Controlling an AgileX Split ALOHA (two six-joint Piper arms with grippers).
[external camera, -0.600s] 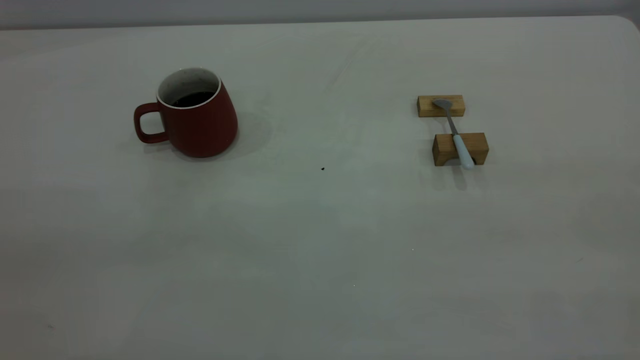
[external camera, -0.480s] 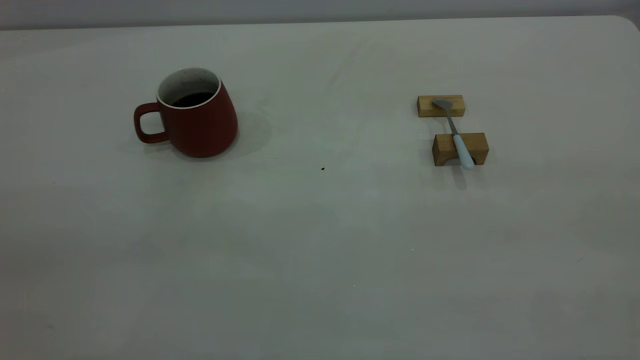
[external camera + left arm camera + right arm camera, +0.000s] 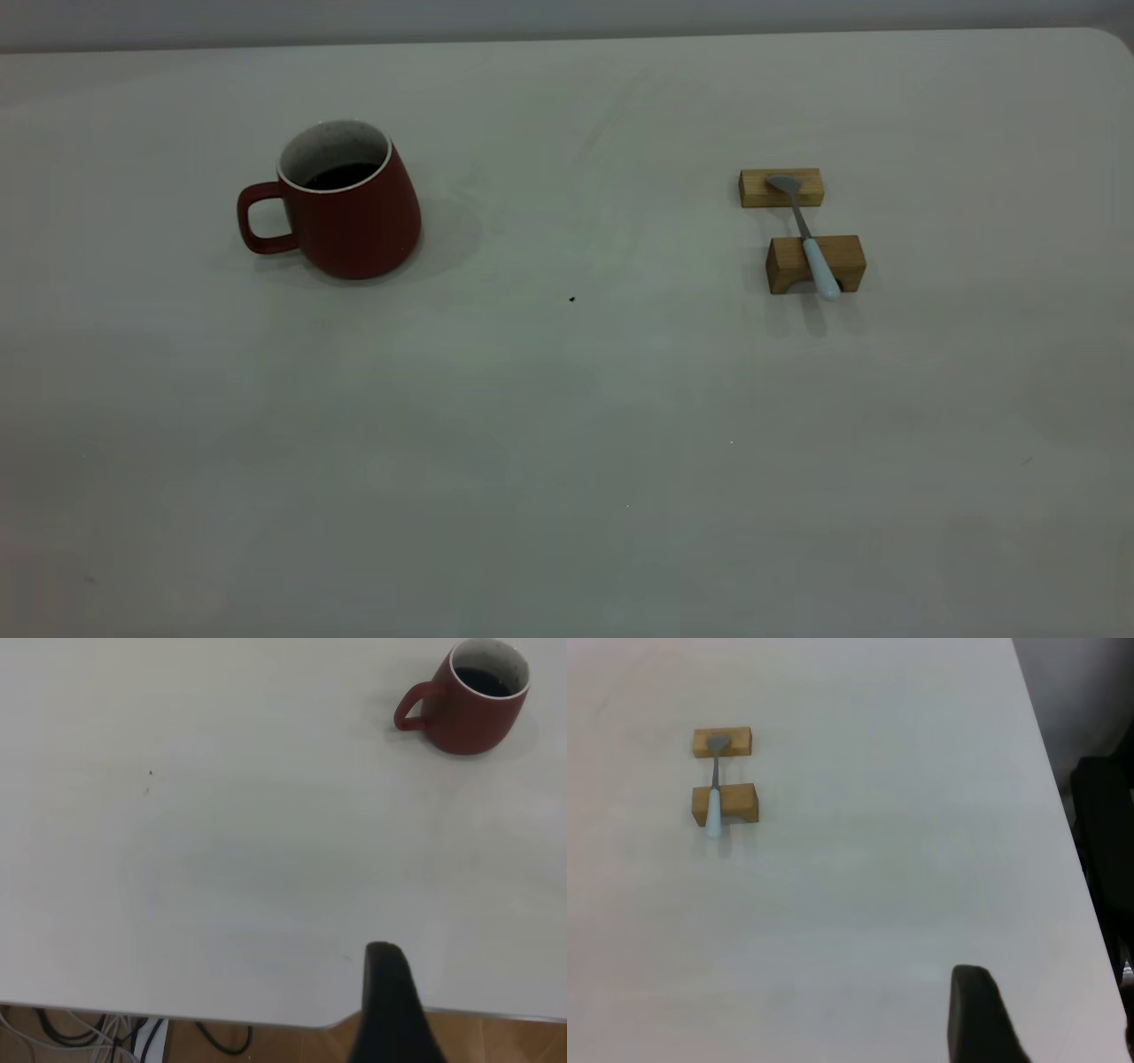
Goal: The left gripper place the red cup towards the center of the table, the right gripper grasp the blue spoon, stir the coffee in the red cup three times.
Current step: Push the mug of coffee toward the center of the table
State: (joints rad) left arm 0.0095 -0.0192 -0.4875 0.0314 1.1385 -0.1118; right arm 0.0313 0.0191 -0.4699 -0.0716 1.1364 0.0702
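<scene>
The red cup (image 3: 350, 213) stands upright on the left part of the table (image 3: 567, 443), handle pointing left, with dark coffee (image 3: 341, 175) inside. The blue spoon (image 3: 808, 239) lies across two small wooden blocks at the right, bowl on the far block (image 3: 753, 188), pale handle over the near block (image 3: 848, 263). Neither arm shows in the exterior view. In the left wrist view the left gripper (image 3: 390, 1001) hangs over the table's edge, far from the red cup (image 3: 469, 713). The right wrist view shows the right gripper (image 3: 976, 1014) well away from the blue spoon (image 3: 714, 797).
A tiny dark speck (image 3: 571, 299) marks the table between cup and spoon. Cables (image 3: 80, 1032) hang below the table edge in the left wrist view. A dark object (image 3: 1103, 842) stands past the table's side edge in the right wrist view.
</scene>
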